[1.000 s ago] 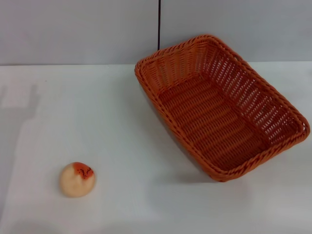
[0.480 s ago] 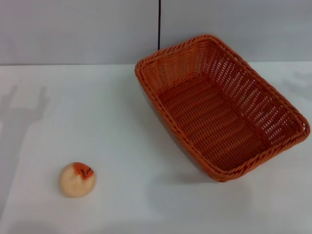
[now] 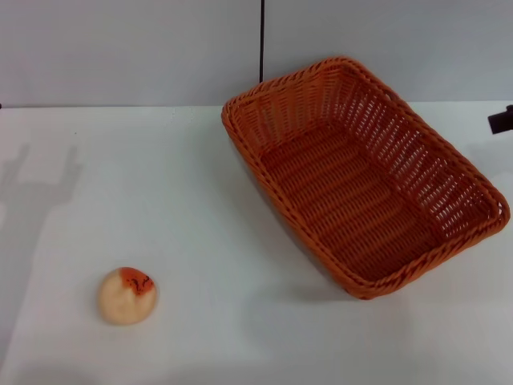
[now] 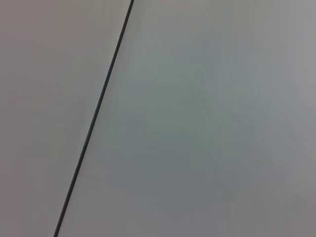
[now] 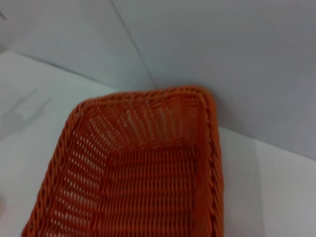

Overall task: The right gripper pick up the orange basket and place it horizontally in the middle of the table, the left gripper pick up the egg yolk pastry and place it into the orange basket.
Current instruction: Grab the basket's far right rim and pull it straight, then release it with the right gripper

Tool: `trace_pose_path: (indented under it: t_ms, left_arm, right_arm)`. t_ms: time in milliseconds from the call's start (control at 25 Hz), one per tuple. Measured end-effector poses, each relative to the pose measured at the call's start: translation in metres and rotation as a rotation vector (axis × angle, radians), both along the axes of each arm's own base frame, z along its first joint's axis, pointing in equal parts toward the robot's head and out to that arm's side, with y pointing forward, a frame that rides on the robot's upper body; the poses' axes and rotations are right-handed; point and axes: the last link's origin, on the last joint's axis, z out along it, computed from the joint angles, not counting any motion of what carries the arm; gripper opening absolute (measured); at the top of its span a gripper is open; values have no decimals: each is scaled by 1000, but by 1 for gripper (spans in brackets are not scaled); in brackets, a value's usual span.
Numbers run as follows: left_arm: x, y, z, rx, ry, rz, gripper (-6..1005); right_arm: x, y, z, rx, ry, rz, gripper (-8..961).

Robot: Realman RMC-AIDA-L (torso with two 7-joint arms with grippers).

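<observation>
Nothing is done yet — the orange basket (image 3: 365, 172) sits askew at the table's (image 3: 200, 184) far right, empty, and the egg yolk pastry (image 3: 127, 295) lies near left. Only a tip of the right gripper (image 3: 502, 119) shows at the right edge, its jaws impossible to judge; the left gripper is out of view, so both steps remain

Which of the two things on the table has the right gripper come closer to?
The orange basket. The right gripper is just entering at the table's right edge beside it; the egg yolk pastry lies far off at front left.
</observation>
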Motion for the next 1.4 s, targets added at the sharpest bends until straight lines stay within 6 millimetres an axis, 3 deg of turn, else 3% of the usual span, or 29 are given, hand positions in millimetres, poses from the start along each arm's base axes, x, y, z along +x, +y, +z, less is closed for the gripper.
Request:
trace_pose_path:
  t_ms: [920, 1400]
  left_arm:
    - [2, 2, -1, -10, -9, -10, 794]
    - [1, 4, -2, -18, -9, -3, 794]
  right_arm:
    - [11, 5, -70, -137, -91, -47, 541]
    - [9, 3, -76, -158, -118, -13, 320]
